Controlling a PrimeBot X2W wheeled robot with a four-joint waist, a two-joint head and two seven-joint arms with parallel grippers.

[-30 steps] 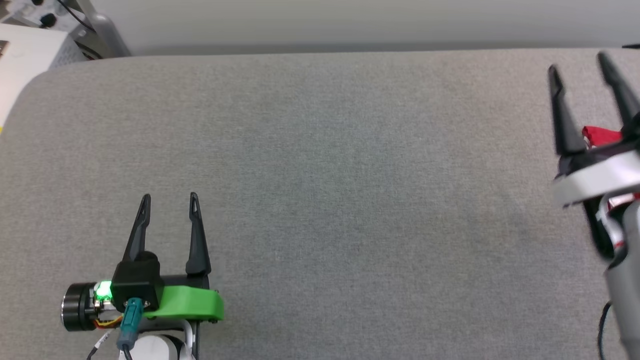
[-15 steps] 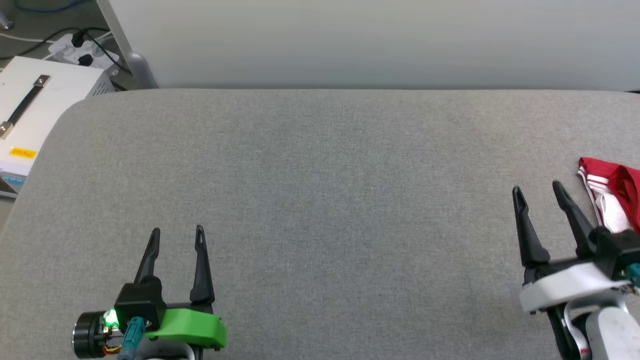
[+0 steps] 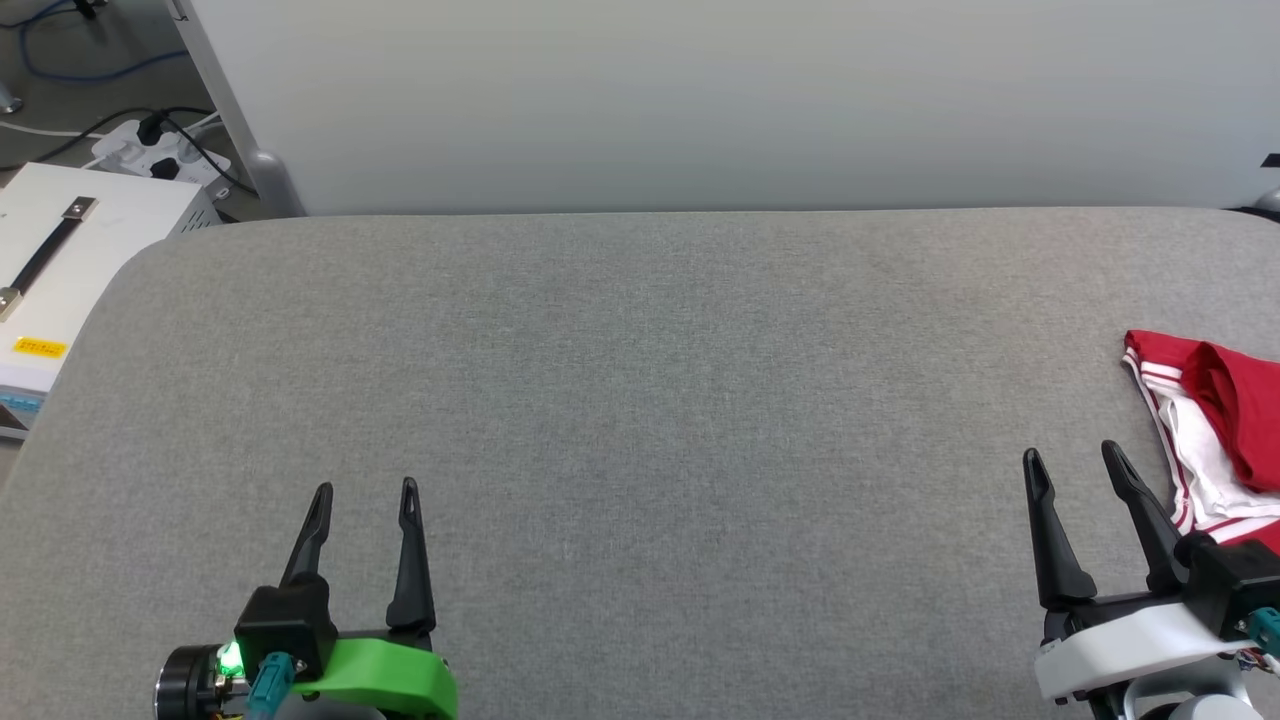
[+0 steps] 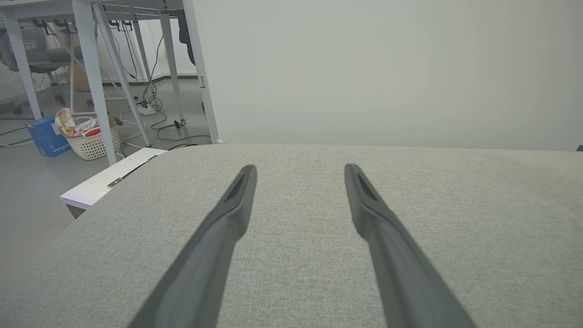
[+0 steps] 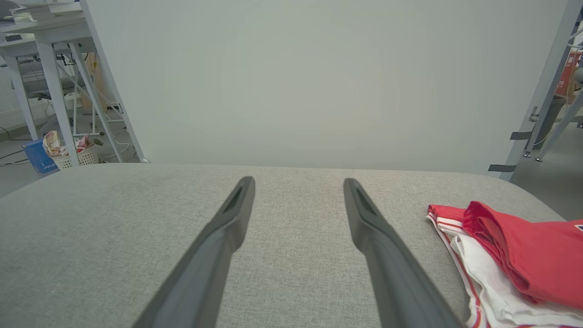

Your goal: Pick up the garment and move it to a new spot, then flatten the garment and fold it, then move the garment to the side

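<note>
The garment [image 3: 1215, 430] is a red jersey with a white sleeve and red-and-white striped trim, lying folded at the right edge of the grey padded table [image 3: 640, 400]; part of it runs out of frame. In the right wrist view the garment [image 5: 510, 259] lies just right of my fingers. My right gripper [image 3: 1072, 462] stands open at the lower right, a little left of the garment and apart from it, nothing between its fingers. My left gripper [image 3: 365, 490] is open over bare table at the lower left. Both wrist views show spread fingers, left gripper [image 4: 298, 168], right gripper [image 5: 298, 181].
A pale wall panel [image 3: 700, 100] stands behind the table's far edge. Off the left edge sits a white box [image 3: 60, 260] with a handle, with cables and a power strip [image 3: 160, 150] on the floor. A laundry basket [image 4: 91, 136] stands under desks far left.
The head camera has tilted, so the whole picture shifted down and more of the garment shows. My right gripper has drawn back from far right to the lower right, still open.
</note>
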